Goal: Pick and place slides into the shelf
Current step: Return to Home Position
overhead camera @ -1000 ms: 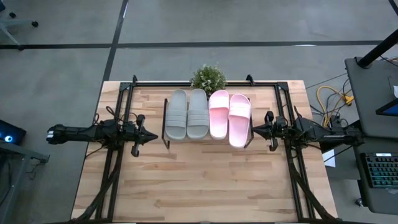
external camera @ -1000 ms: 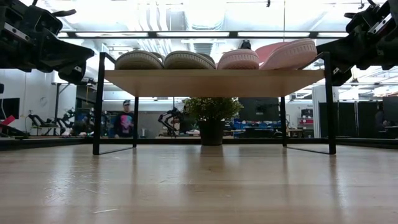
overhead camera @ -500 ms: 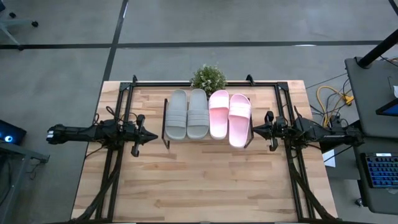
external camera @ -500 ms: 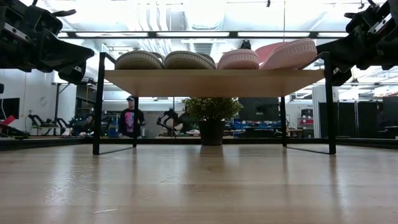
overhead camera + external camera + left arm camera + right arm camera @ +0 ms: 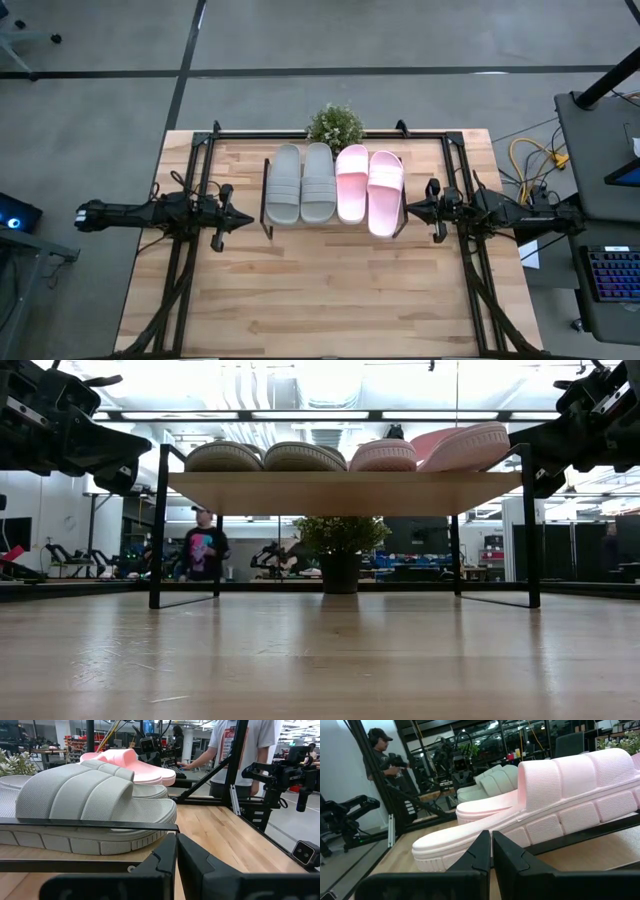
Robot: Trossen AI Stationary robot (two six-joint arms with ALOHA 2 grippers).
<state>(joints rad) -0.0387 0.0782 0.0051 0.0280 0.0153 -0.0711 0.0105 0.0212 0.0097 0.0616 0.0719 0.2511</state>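
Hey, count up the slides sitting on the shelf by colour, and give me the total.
Grey-green slides: 2
Pale pink slides: 2
Total on the shelf: 4

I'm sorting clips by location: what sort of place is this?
Probably a robotics lab: the left arm and right arm sit at a table, another robot arm stands in the room behind, and a keyboard sits alongside.
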